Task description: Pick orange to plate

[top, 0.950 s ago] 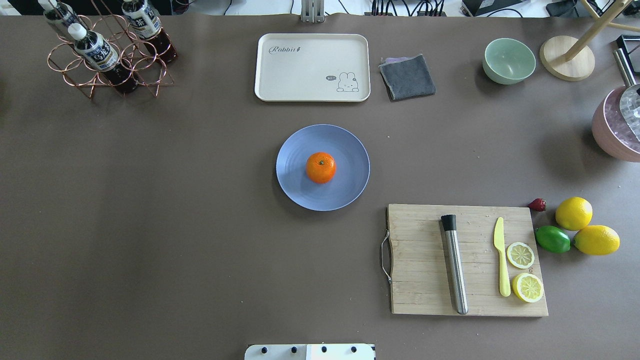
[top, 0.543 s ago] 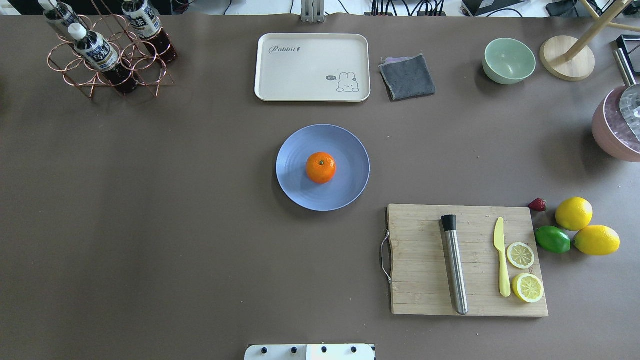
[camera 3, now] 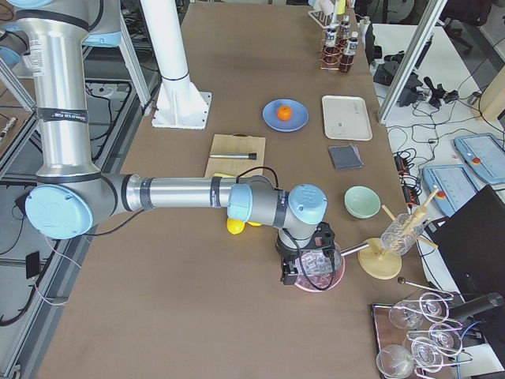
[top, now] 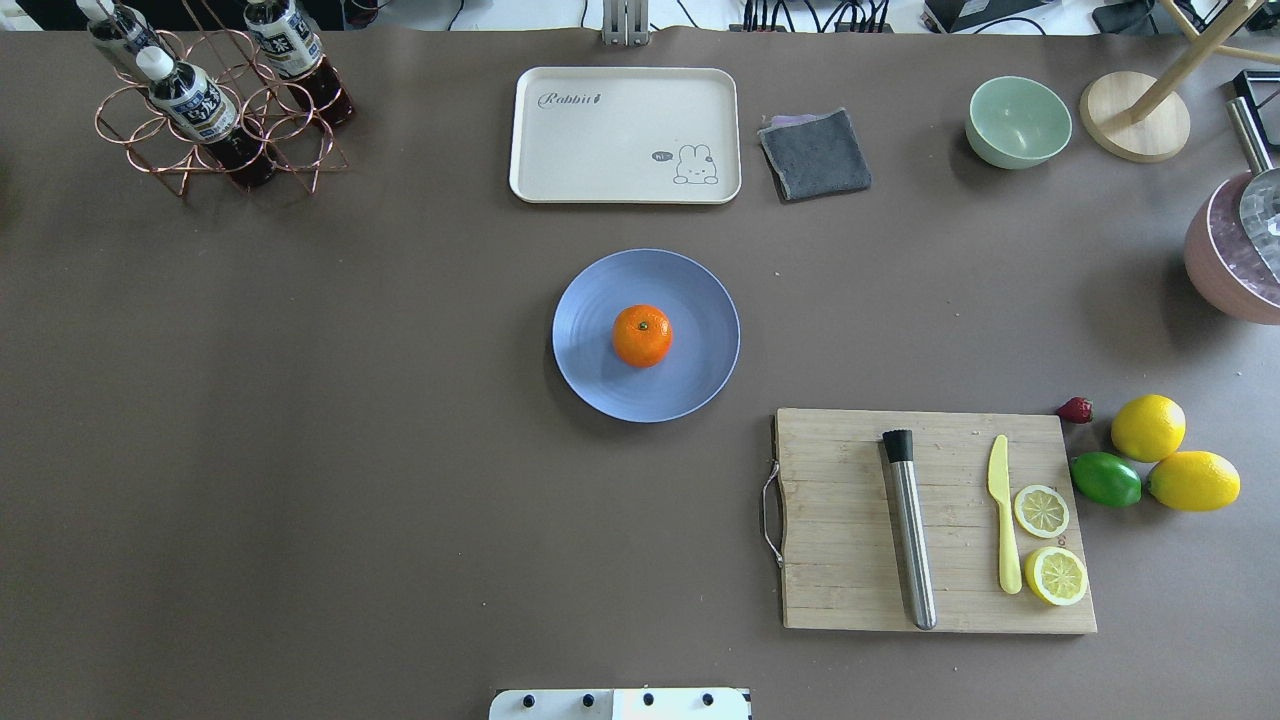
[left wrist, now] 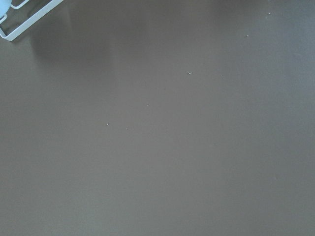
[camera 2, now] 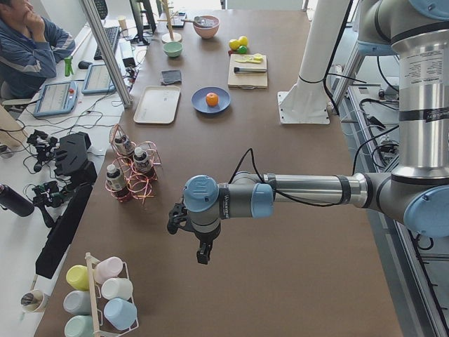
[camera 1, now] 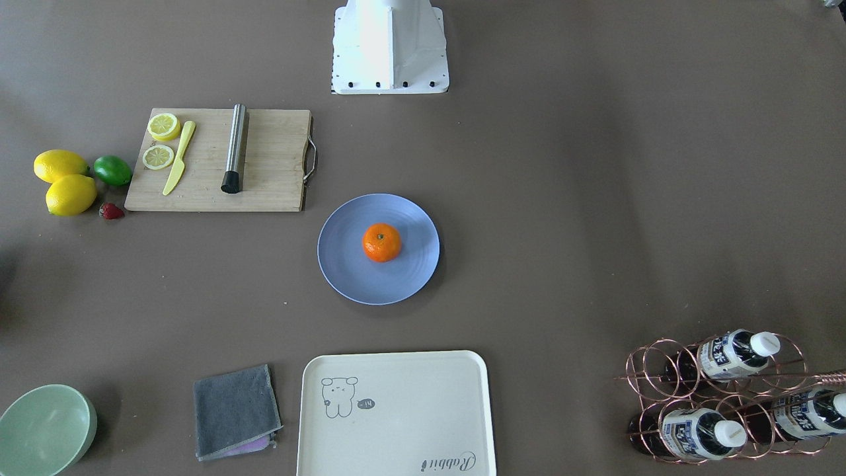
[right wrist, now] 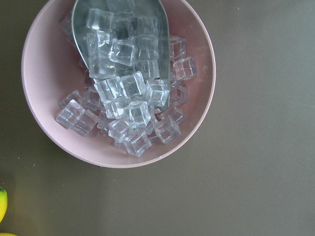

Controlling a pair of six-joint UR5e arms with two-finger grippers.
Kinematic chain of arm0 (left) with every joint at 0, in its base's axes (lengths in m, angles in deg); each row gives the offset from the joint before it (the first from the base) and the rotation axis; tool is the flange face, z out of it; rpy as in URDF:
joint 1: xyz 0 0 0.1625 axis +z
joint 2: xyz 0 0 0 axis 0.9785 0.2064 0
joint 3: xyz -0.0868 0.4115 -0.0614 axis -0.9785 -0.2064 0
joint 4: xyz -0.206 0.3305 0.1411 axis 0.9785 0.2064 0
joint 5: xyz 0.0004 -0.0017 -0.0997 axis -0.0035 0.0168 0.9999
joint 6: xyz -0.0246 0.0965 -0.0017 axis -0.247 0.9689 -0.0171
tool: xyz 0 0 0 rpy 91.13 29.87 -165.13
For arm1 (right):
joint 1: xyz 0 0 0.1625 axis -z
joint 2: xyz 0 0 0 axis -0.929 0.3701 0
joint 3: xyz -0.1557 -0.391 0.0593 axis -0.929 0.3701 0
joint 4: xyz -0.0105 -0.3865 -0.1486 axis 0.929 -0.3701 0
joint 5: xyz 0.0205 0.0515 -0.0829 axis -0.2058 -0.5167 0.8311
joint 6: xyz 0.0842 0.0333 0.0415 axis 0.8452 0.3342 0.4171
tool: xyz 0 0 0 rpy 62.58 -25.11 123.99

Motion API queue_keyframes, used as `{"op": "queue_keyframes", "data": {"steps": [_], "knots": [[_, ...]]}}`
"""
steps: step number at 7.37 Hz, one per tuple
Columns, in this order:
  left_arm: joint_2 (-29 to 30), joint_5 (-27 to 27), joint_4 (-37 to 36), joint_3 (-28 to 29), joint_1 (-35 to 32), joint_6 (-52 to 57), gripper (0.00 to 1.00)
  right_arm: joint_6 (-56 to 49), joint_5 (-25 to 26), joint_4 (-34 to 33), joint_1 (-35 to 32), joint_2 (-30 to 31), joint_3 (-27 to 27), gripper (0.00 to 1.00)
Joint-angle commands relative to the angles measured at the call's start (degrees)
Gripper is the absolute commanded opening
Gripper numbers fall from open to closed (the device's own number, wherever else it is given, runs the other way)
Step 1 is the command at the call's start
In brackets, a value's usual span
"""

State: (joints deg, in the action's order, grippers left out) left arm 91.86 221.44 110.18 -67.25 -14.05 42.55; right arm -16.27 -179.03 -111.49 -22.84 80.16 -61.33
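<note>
On the front-facing view, one orange (camera 1: 381, 242) sits mid one plate (camera 1: 344, 281). Overhead: orange and plate same spot as half a second ago, nothing moved. Two whole lemons (top: 1147, 427), one lime (top: 1105, 479), two lemon halves (top: 1041, 510), three bottles (top: 185, 100). Left side view: left gripper (camera 2: 203, 257) points down over bare table, well apart from plate; opening can't tell. Right side view: right gripper (camera 3: 304, 272) points down over pink ice bowl (camera 3: 338, 272); opening can't tell.

We note bright, diffuse lighting. The plate (top: 690, 300) casts a soft shadow toward the right; the robot base (camera 1: 388, 46) is overexposed at top centre. Focus is sharp.
</note>
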Motion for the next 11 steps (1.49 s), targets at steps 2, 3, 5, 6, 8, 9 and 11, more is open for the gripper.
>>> {"op": "queue_keyframes", "data": {"steps": [2, 3, 5, 6, 8, 9, 11], "knots": [[0.11, 0.3, 0.13, 0.04, -0.06, 0.02, 0.99, 0.01, -0.07, 0.03, -0.02, 0.06, -0.05, 1.0], [0.11, 0.3, 0.13, 0.04, -0.15, 0.02, 0.99, 0.01, -0.07, 0.03, -0.02, 0.06, -0.14, 1.0], [-0.06, 0.39, 0.22, 0.04, -0.15, 0.02, 0.99, 0.01, -0.15, 0.03, 0.06, -0.03, -0.23, 1.0], [-0.24, 0.39, 0.39, -0.05, -0.15, 0.02, 0.99, 0.01, -0.15, 0.47, 0.06, 0.06, -0.23, 1.0], [-0.24, 0.39, 0.39, -0.05, -0.15, 0.02, 0.99, 0.01, -0.15, 1.35, 0.06, 0.06, -0.14, 1.0], [-0.24, 0.39, 0.39, -0.05, -0.15, 0.02, 0.99, 0.01, -0.07, 1.35, -0.02, 0.15, -0.14, 1.0], [-0.15, 0.39, 0.48, -0.05, -0.06, 0.02, 0.99, -0.08, -0.15, 1.44, -0.02, 0.06, -0.23, 1.0]]}}
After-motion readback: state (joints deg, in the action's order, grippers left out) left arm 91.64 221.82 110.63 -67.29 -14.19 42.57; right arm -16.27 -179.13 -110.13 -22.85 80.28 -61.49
